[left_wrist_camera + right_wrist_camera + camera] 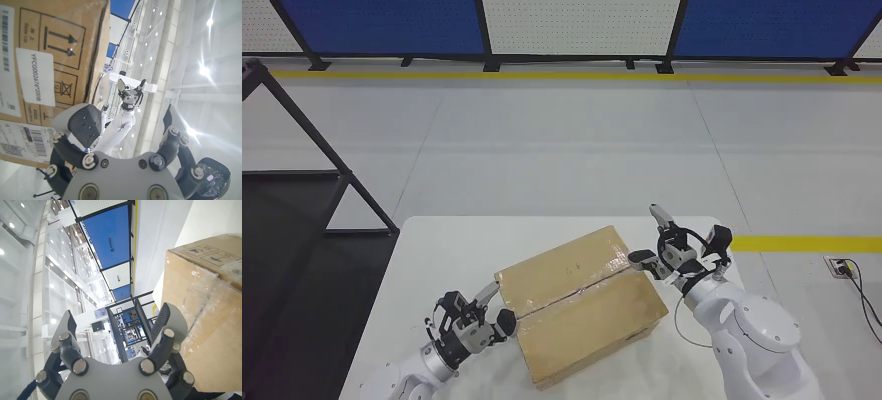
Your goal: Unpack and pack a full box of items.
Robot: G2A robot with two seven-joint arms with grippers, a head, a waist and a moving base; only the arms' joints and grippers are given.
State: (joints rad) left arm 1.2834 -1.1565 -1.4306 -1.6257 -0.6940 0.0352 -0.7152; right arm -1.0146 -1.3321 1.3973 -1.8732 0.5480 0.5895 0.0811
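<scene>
You have the box (577,305) filling the lower middle of the table (442,250), flaps shut under tape. Bare tabletop lies free to its upper left and along the table's far edge. The left gripper (497,306), jaws spread, stands just beside the box's lower-left end. The right gripper (648,238), also spread, stands beside the upper-right end. A black rack (302,200) bounds the frame's left, off the table.

A closed brown cardboard box (577,315) sits flat around the middle of the white table (442,250), turned askew to its edges. Clear tape (567,293) seals the seam between its top flaps. White labels (35,75) and printed handling symbols mark one side.
</scene>
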